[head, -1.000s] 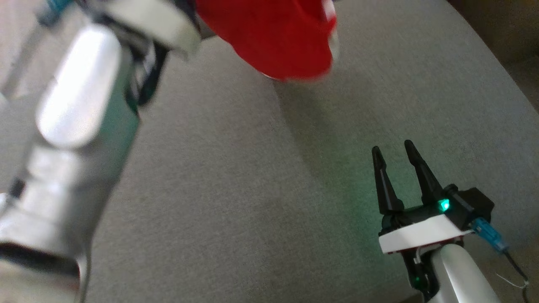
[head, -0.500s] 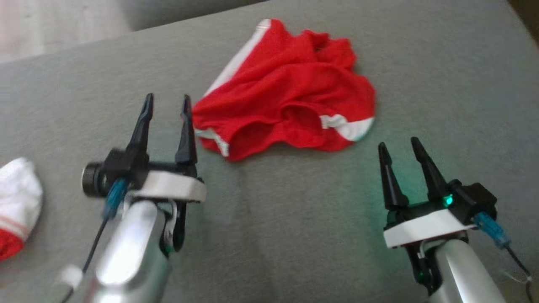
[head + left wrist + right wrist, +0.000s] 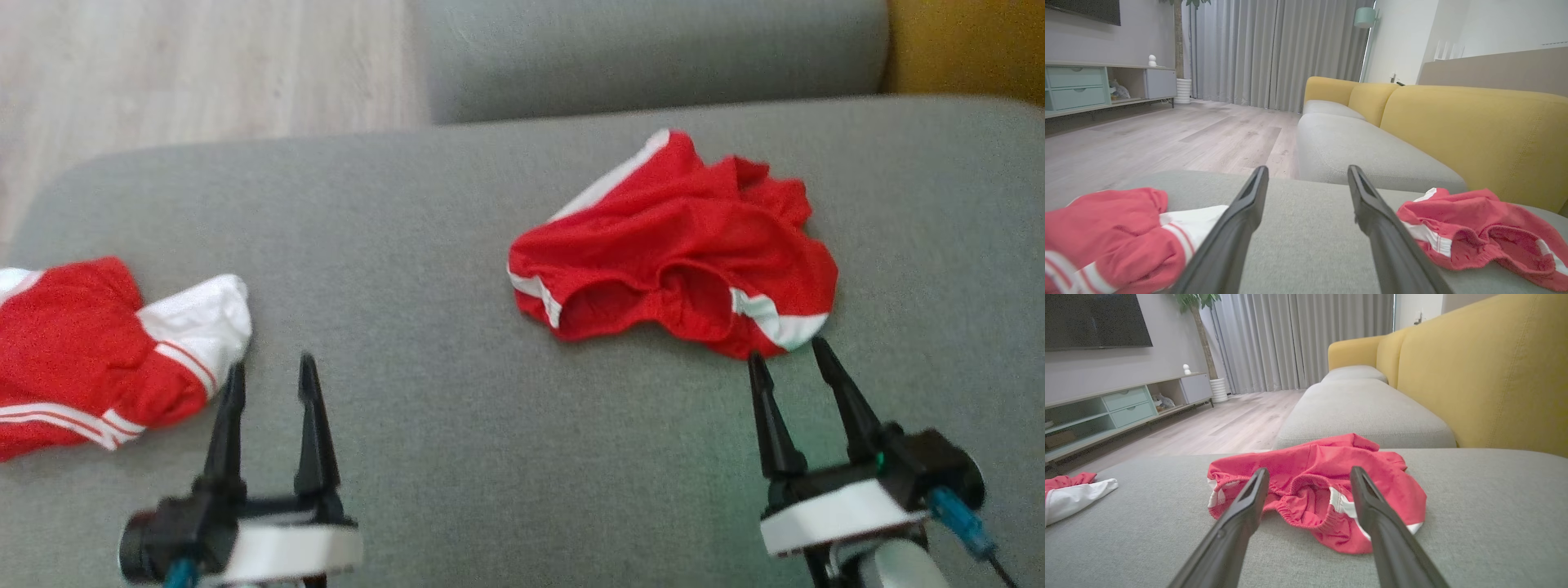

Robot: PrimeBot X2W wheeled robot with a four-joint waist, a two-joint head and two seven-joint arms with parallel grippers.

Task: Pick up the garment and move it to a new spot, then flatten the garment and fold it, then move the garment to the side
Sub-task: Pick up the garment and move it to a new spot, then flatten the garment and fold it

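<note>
Garment (image 3: pixel 678 245) lies crumpled just beyond open right tool (image 3: pixel 784 349), well apart from open left tool (image 3: pixel 272 363).

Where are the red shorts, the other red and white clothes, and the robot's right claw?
red shorts (image 3: pixel 678 233), head view, on the red cloth in its middle.
red and white garment (image 3: pixel 69 335), head view, on its red part.
right gripper (image 3: pixel 784 349), head view, midway between its two fingertips.

The red garment (image 3: pixel 678 253) is seen to be made of thin, soft, crumpled cloth, the grey sofa seat (image 3: pixel 441 245) is covered in rough, matt woven cloth, the yellow sofa back (image 3: pixel 1474 375) in matt cloth, and the floor (image 3: pixel 204 65) is laid with pale, smooth wood.
</note>
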